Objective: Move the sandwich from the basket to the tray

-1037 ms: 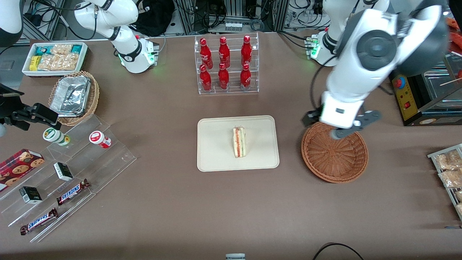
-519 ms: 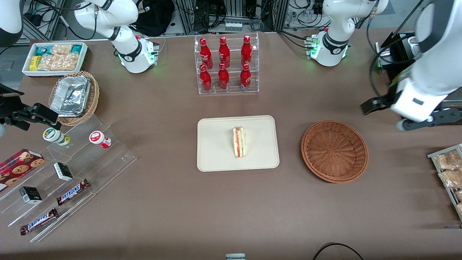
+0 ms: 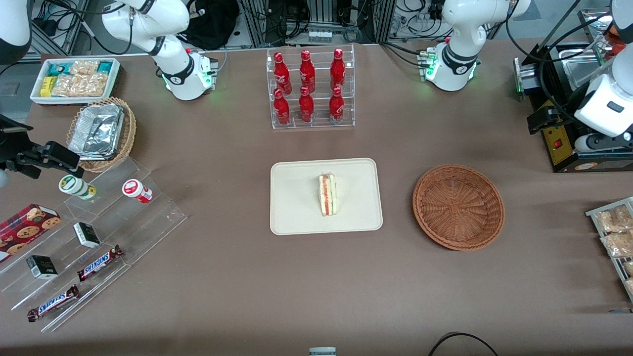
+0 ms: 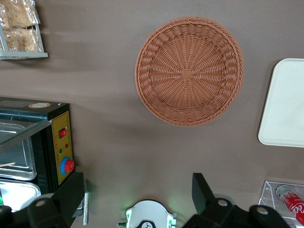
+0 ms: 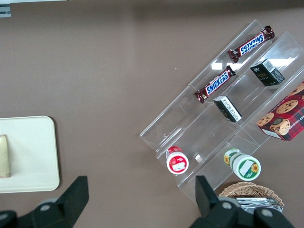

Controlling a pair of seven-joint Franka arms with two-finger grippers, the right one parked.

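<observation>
The sandwich (image 3: 328, 194), a pale bread wedge with a red and green cut edge, lies on the cream tray (image 3: 296, 207) in the middle of the table; its end also shows in the right wrist view (image 5: 4, 156). The brown wicker basket (image 3: 458, 206) sits beside the tray toward the working arm's end, with only bare wicker (image 4: 189, 70) inside. My gripper (image 3: 568, 132) hangs open and holds nothing, high over the black machine at the working arm's end, well clear of the basket. Between its fingers (image 4: 202, 190) I see only table and an arm base.
A black machine with a yellow panel (image 3: 556, 143) stands under the gripper. A rack of snack packets (image 3: 615, 232) lies nearer the front camera. A clear rack of red bottles (image 3: 309, 89) stands farther back than the tray. Acrylic shelves (image 3: 99, 232), a foil-tray basket (image 3: 101, 131) and a white bin (image 3: 74, 79) are toward the parked arm's end.
The gripper has left its place over the basket and swung away to the black machine at the working arm's end. Sandwich, tray and basket have not moved.
</observation>
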